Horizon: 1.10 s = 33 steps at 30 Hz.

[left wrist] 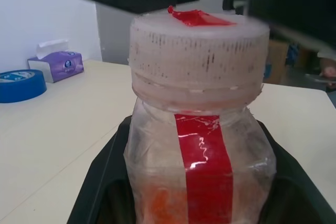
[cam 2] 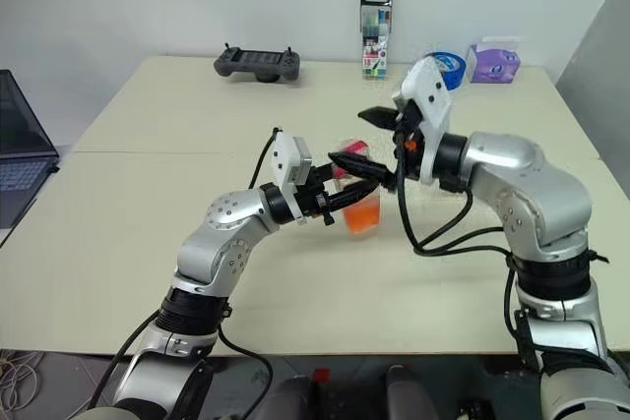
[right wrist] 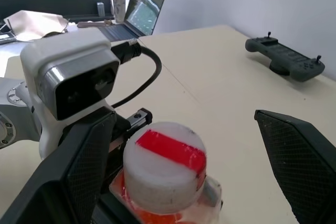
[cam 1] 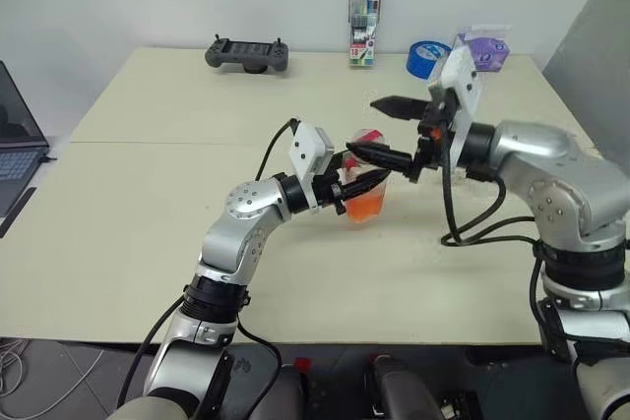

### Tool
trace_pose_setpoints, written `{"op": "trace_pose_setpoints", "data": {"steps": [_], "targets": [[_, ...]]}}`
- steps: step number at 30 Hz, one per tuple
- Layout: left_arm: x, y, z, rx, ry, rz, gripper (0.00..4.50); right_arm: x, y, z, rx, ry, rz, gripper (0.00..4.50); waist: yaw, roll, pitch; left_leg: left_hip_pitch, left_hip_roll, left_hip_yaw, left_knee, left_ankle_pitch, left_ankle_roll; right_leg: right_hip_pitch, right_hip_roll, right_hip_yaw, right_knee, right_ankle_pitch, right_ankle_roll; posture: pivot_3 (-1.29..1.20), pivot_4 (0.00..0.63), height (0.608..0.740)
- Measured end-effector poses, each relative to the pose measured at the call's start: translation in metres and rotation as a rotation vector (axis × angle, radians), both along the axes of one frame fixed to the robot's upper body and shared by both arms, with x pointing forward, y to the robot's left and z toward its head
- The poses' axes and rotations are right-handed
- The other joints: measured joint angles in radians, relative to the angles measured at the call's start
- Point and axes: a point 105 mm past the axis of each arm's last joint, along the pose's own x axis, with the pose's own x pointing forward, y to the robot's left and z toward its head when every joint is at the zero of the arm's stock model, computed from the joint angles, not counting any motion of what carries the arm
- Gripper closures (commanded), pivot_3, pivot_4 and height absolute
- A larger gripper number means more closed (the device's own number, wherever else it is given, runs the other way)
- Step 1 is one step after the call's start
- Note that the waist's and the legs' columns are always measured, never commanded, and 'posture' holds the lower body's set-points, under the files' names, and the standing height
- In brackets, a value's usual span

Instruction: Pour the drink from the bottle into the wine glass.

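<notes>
Two pincers meeting over mid-surface (cam 1: 148, 233). Left pincer (cam 1: 366, 184) clenched on the bottle (left wrist: 199, 140), gripping its squarish body from both sides and holding it upright above the surface, cap (right wrist: 164, 166) on top, long axis vertical. Orange-red drink (cam 1: 366, 206) pooled low in the bottle. Right pincer (right wrist: 173, 156) spread wide, one finger to each side of the cap and slightly above it, touching neither side as far as can be judged; reaching in from the right and slightly above. Cap still seated, so unscrewing probably the step in hand, with the right arm the nearer one to that cap and needing only to close inward across the vertical axis.

No wine glass made out anywhere among the things on the far edge: game controller (cam 1: 247, 53), marker pack (cam 1: 364, 36), blue tape roll (cam 1: 427, 57), tissue box (cam 1: 482, 49). Lower part of the bottle visible below the left fingers; fill level readable.
</notes>
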Motion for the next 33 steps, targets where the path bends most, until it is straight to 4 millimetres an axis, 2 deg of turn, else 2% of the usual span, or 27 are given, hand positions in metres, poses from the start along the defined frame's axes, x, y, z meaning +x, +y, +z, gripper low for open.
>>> {"op": "trace_pose_setpoints", "data": {"steps": [3,8,19,26,31,33], "targets": [[-0.001,0.000,0.000,0.001,0.000,-0.008,2.58,-0.001,0.003,0.001,0.012,-0.006,-0.040,0.00,-0.001,0.000,0.000,0.001,0.000,0.000,0.000,0.000,0.000,0.000,0.000,0.000,0.000,0.000,0.000,0.00,0.150,0.740],[0.000,0.000,-0.002,0.002,0.006,-0.004,2.58,0.011,0.007,-0.001,0.066,0.009,-0.133,0.00,-0.001,0.000,0.000,0.001,0.000,0.000,0.000,0.000,0.000,0.000,0.001,0.000,0.001,0.000,0.000,0.00,0.150,0.740],[0.004,0.003,-0.005,0.003,0.021,0.012,2.58,0.016,0.009,-0.004,0.078,0.026,-0.154,0.00,-0.001,0.000,0.000,0.001,0.000,0.000,0.000,0.000,0.000,0.000,0.001,0.000,0.000,0.000,0.000,0.00,0.150,0.740],[0.001,-0.004,-0.009,0.026,0.022,-0.008,2.58,0.012,-0.001,-0.008,0.066,0.043,-0.156,0.00,-0.001,0.000,0.000,0.000,0.000,0.000,0.000,0.000,0.000,0.000,0.001,0.000,0.000,0.000,0.000,0.00,0.150,0.740],[0.002,-0.003,-0.009,0.025,0.024,0.000,2.58,0.004,-0.015,-0.007,0.059,0.053,-0.152,0.00,-0.001,0.000,0.000,0.000,0.000,0.000,0.000,0.000,0.000,0.000,0.001,0.000,0.000,0.000,0.000,0.00,0.150,0.740],[0.003,0.000,-0.009,0.028,0.023,0.006,2.58,0.006,-0.028,-0.003,0.074,0.044,-0.199,0.00,-0.001,0.000,0.000,0.000,0.000,0.000,0.000,0.000,0.000,0.000,0.002,0.000,0.001,0.000,0.000,0.00,0.150,0.740]]}}
